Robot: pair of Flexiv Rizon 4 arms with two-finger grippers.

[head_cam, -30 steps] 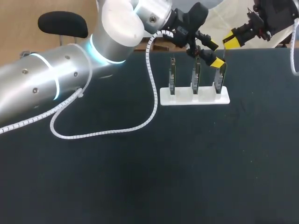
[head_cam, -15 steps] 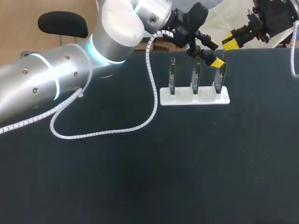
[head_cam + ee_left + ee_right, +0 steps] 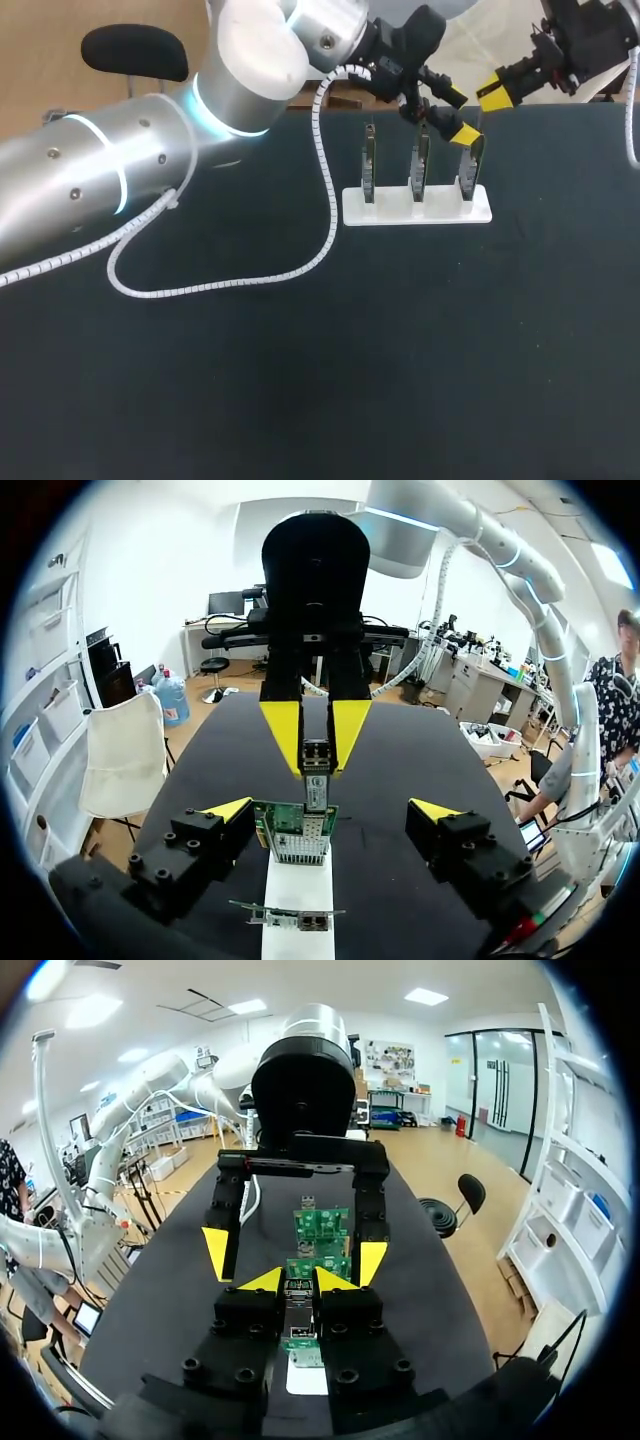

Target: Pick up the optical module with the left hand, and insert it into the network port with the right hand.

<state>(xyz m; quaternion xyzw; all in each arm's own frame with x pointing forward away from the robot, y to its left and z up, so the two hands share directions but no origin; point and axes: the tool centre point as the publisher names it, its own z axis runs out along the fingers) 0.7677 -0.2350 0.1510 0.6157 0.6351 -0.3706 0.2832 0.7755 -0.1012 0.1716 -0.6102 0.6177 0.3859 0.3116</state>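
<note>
On the dark surface a white stand holds three upright cards. The left end effector, spread wide, straddles the rightmost card. Just right of it, the right end effector pinches the optical module at that card's top edge.

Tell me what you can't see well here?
Right wrist view: the port is hidden under the right gripper and module.
Head view: the module is too small to spot; the left gripper covers the end card's top.
Left wrist view: the holder is cut off by the edge.
</note>
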